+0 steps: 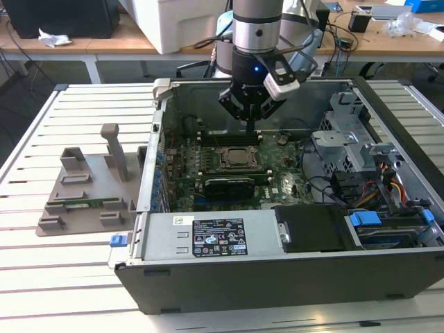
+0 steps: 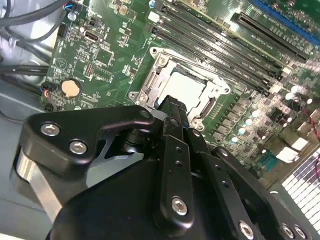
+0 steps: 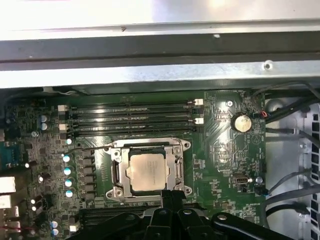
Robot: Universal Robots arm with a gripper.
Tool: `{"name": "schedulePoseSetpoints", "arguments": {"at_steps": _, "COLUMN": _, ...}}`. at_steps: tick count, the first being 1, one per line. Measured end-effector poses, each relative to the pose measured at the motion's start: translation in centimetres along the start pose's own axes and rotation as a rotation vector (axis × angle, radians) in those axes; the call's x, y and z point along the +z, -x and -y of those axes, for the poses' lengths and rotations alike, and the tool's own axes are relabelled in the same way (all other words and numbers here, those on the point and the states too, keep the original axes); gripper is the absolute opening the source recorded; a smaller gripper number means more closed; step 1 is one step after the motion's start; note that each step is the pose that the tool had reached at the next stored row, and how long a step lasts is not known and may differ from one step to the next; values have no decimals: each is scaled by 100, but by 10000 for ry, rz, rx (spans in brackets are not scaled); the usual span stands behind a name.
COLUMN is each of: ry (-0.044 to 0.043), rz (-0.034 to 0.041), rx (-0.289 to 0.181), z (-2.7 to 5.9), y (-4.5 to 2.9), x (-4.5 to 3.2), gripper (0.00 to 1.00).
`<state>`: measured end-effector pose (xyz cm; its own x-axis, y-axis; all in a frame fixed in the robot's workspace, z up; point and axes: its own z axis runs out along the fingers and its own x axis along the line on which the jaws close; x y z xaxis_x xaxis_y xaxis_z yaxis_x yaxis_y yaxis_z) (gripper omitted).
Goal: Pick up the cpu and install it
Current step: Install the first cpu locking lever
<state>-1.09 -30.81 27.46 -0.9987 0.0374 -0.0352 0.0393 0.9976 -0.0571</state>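
Hovering near the cpu (image 3: pixel 148 171) seated in its socket (image 3: pixel 116 172) — the gripper (image 3: pixel 169 194), fingers (image 2: pixel 172 131) pressed together.

— What is on the white table (image 1: pixel 62 277) with the long slats?
— A big open computer box (image 1: pixel 277 274), and a grey plastic stand (image 1: pixel 87 194) just beside it, on the exterior view's left.

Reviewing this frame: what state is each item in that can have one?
cpu: lying flat in the socket, not held.
socket: holds the cpu; cannot tell if its frame is latched.
gripper: shut, holding nothing, tip at the socket's edge.
computer case: lying on its side, open on top.
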Motion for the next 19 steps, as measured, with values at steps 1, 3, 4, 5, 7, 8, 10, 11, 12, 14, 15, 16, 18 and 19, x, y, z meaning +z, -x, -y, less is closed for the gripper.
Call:
{"name": "schedulePoseSetpoints", "arguments": {"at_steps": 1, "ry": 5, "rz": 7, "rx": -130, "z": 0, "y": 0, "x": 0, "gripper": 11}}
{"name": "schedulePoseSetpoints", "arguments": {"at_steps": 3, "ry": 12, "rz": 19, "rx": -324, "z": 0, "y": 0, "x": 0, "gripper": 11}}
{"name": "schedulePoseSetpoints", "arguments": {"at_steps": 4, "ry": 16, "rz": 25, "rx": -425, "z": 0, "y": 0, "x": 0, "gripper": 11}}
{"name": "schedulePoseSetpoints", "arguments": {"at_steps": 5, "ry": 23, "rz": 37, "rx": -629, "z": 0, "y": 0, "x": 0, "gripper": 11}}
{"name": "schedulePoseSetpoints", "arguments": {"at_steps": 7, "ry": 37, "rz": 59, "rx": -1024, "z": 0, "y": 0, "x": 0, "gripper": 11}}
{"name": "schedulePoseSetpoints", "arguments": {"at_steps": 8, "ry": 40, "rz": 64, "rx": -1119, "z": 0, "y": 0, "x": 0, "gripper": 11}}
{"name": "schedulePoseSetpoints", "arguments": {"at_steps": 10, "ry": 49, "rz": 79, "rx": -1371, "z": 0, "y": 0, "x": 0, "gripper": 11}}
{"name": "schedulePoseSetpoints", "arguments": {"at_steps": 11, "ry": 57, "rz": 92, "rx": -1602, "z": 0, "y": 0, "x": 0, "gripper": 11}}
{"name": "schedulePoseSetpoints", "arguments": {"at_steps": 12, "ry": 62, "rz": 99, "rx": -1723, "z": 0, "y": 0, "x": 0, "gripper": 11}}
{"name": "schedulePoseSetpoints", "arguments": {"at_steps": 14, "ry": 69, "rz": 112, "rx": -1945, "z": 0, "y": 0, "x": 0, "gripper": 11}}
{"name": "schedulePoseSetpoints", "arguments": {"at_steps": 15, "ry": 72, "rz": 117, "rx": -2038, "z": 0, "y": 0, "x": 0, "gripper": 11}}
{"name": "schedulePoseSetpoints", "arguments": {"at_steps": 16, "ry": 78, "rz": 125, "rx": -2172, "z": 0, "y": 0, "x": 0, "gripper": 11}}
{"name": "schedulePoseSetpoints", "arguments": {"at_steps": 18, "ry": 89, "rz": 143, "rx": -2503, "z": 0, "y": 0, "x": 0, "gripper": 11}}
{"name": "schedulePoseSetpoints", "arguments": {"at_steps": 19, "ry": 96, "rz": 154, "rx": -2676, "z": 0, "y": 0, "x": 0, "gripper": 11}}
